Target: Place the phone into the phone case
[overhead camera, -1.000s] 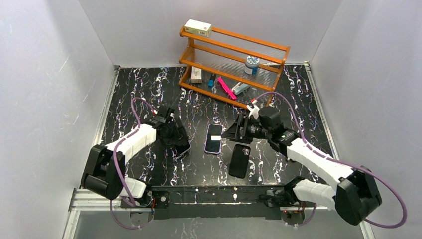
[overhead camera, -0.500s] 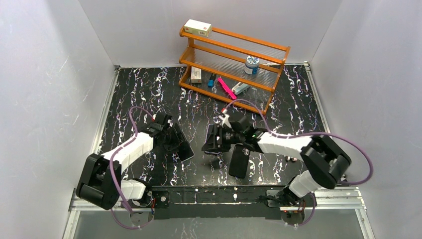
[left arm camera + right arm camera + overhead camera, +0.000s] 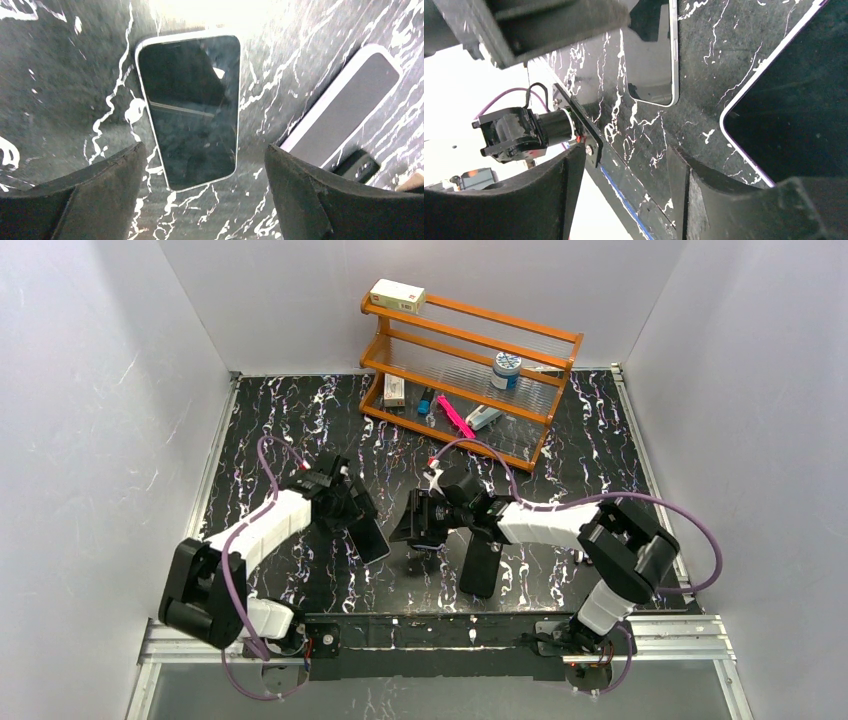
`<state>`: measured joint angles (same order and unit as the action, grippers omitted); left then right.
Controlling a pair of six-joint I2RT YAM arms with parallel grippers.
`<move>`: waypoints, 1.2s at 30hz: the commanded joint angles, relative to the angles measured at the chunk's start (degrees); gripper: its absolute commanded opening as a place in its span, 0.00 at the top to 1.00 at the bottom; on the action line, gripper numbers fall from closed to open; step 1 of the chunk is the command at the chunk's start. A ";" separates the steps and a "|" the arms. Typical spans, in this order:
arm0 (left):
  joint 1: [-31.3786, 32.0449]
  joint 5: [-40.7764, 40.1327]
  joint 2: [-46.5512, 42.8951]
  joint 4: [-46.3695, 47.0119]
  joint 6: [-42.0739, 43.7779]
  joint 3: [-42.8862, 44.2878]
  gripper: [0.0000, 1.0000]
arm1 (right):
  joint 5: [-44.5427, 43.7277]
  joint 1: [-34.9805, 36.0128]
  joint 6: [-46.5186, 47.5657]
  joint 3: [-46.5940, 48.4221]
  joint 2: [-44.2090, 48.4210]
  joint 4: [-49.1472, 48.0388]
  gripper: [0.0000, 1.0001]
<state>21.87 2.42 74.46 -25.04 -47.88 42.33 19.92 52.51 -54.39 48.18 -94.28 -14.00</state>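
the matte black phone case (image 3: 481, 565) lies flat on the black marbled table (image 3: 280, 420), nearest the arms. the plain black shiny phone (image 3: 192, 107) lies flat to its left. the left gripper (image 3: 205, 149) hangs over it, wide open. the right gripper (image 3: 624, 150) is open too, over a purple-edged phone (image 3: 345, 107). an orange wooden rack (image 3: 520, 323) stands far back.

— Arms, quick?
— 2 of 'em. White-shelled left arm (image 3: 262, 525) & matching right arm (image 3: 545, 523), chunky black cylindrical joints btwn the links.
— Cables?
— Thin purple cable (image 3: 264, 444) looping off each.
— Fingers?
— Matte black wedge fingers (image 3: 100, 200), rough grainy faces, blunt tips.
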 commanded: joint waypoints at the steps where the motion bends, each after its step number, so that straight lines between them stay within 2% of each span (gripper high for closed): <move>1: 0.23 -8.52 4.81 -7.78 2.61 6.82 0.13 | -2.93 -0.04 1.22 -1.03 5.36 1.44 0.29; 8: 0.72 -13.45 11.65 -9.30 1.85 11.35 0.09 | -5.46 -0.06 3.11 -2.49 10.12 5.28 0.10; 13: 2.56 -13.48 14.67 -7.27 0.30 12.24 0.09 | -6.69 -0.04 3.97 -3.54 12.85 6.51 0.03; 23: 4.56 -13.97 18.02 -5.43 -1.90 10.88 0.10 | -7.66 -0.04 5.34 -4.44 14.64 7.43 0.02; 29: 4.68 -12.24 19.79 -4.16 -2.80 9.60 0.19 | -7.17 -0.04 5.29 -4.96 14.21 6.72 0.02; 32: 4.68 -11.50 18.33 -4.09 -2.43 8.67 0.27 | -6.35 -0.07 5.25 -4.78 13.44 6.20 0.03; 36: 4.68 -9.78 14.99 -3.80 -1.63 7.04 0.32 | -4.95 -0.04 4.97 -4.70 12.04 4.88 0.04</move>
<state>26.22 -10.11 91.24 -29.47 -49.06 52.60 13.69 52.51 -50.04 43.27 -81.10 -6.15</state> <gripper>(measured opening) 0.720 0.969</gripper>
